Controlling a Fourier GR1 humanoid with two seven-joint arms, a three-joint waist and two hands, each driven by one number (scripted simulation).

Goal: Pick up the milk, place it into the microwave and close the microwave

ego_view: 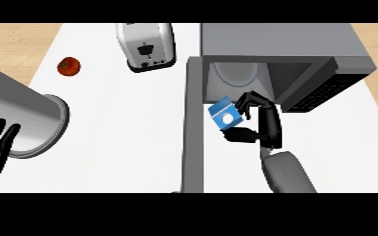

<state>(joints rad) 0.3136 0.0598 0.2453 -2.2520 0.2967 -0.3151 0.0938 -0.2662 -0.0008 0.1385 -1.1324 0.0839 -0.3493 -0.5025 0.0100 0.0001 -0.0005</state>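
Left hand [9,139] shows at the left edge, fingers straight and up, holding nothing, resting beside a large grey cylinder [33,122] that stands on the white counter [111,145]. Far left on the counter: a red tomato [69,66]. Further right, far side: a toaster [146,46], well apart from the work. Microwave door [193,125] stands swung open toward the near side, seen edge-on, presumably so the cavity is free for loading. Milk [225,114], a small blue carton, is held tilted just right of the door and just in front of the microwave [280,55] opening, not yet inside. Right hand [260,122] curls round it, fingers over the far top corner and thumb under the near side; the carton sits on the hand's left. Judgement: transport step, insertion still to do.
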